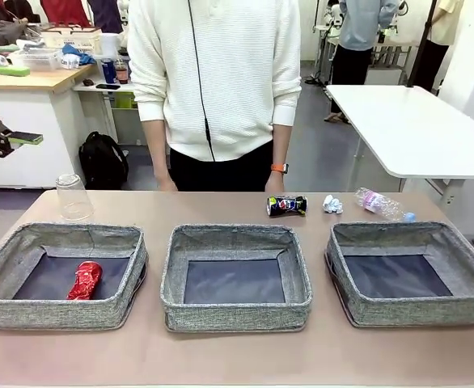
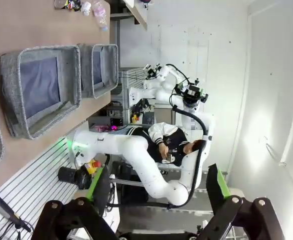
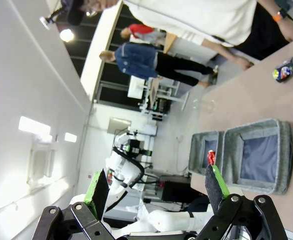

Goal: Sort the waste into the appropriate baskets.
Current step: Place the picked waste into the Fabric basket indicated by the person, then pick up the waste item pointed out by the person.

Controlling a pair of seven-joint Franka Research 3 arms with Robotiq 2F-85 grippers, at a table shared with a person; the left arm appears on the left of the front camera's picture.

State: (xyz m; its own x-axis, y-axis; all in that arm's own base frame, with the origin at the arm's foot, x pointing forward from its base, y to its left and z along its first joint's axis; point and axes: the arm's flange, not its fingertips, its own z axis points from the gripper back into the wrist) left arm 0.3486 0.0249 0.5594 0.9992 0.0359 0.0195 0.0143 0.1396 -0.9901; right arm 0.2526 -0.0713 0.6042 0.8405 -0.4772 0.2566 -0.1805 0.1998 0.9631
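Observation:
Three grey baskets stand in a row: left (image 1: 59,312), middle (image 1: 235,315), right (image 1: 419,310). A crushed red can (image 1: 84,280) lies in the left one. Behind them on the table lie a crushed dark-blue can (image 1: 286,205), a white paper wad (image 1: 332,204) and a clear bottle (image 1: 381,204). A clear cup (image 1: 74,198) stands upside down at the far left. My left gripper (image 1: 20,139) hangs off the table's left side; its wrist view shows it (image 2: 159,192) open and empty. My right gripper (image 3: 156,192) is open and empty too, high above the baskets (image 3: 259,127).
A person in a white sweater (image 1: 213,73) stands at the far edge, both hands resting near it. A white table (image 1: 415,129) stands behind at the right, a cluttered desk (image 1: 35,77) at the left. Bare tabletop (image 1: 221,364) runs in front of the baskets.

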